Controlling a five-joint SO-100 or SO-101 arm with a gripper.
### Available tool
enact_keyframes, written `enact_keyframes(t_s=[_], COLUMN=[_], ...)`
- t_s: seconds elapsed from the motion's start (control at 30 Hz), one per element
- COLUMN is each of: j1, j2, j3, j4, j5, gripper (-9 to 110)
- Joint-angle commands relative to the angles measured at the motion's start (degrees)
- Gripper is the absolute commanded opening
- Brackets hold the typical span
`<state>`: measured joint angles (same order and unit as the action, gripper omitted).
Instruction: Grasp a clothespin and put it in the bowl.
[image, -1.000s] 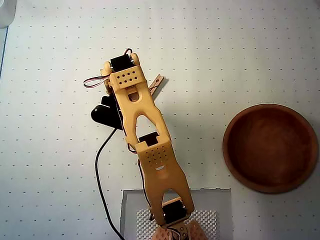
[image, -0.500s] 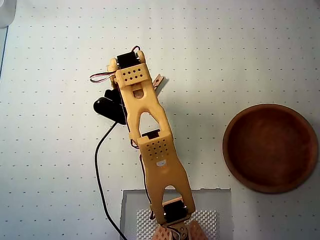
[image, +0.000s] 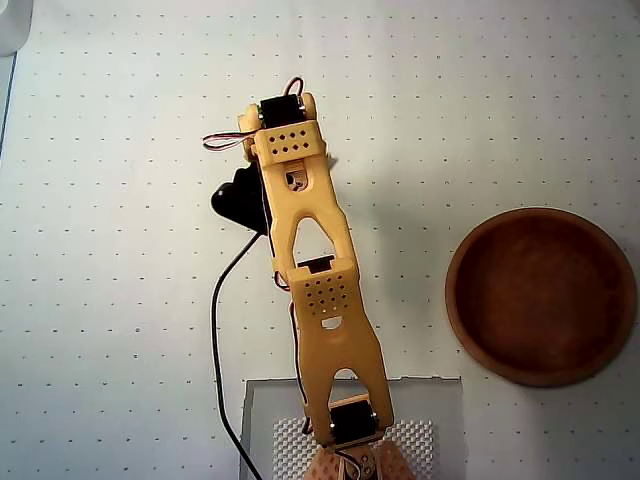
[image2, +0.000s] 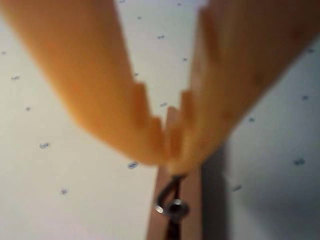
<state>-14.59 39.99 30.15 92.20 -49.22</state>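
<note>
One clothespin sits below the closed fingers, seen in the wrist view. Over the last second the arm has swung toward the bowl, and the clothespin, earlier visible beside the wrist, is now hidden beneath it in the overhead view. Judged: the approach to the clothespin is under way; the bowl remains well apart. Pin: tan wood, wire spring. Bowl: round, reddish-brown, thick-rimmed. Desk: pale, dotted.

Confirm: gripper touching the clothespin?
Not touching. The wrist view shows the gripper with both fingertips closed on each other above the clothespin, no gap visible. In the overhead view the arm hides it.
</note>
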Motion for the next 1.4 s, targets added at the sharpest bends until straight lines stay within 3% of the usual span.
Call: enact_keyframes(t_s=[0.0,0.3,1.37], j1=[0.18,0.18,5.80], j2=[2.29,1.93,0.79], j3=[-3.60,-3.60,-2.81], j4=[0.26,0.44,0.53], j5=[-0.44,-0.53,-2.72], gripper=[2,15,16])
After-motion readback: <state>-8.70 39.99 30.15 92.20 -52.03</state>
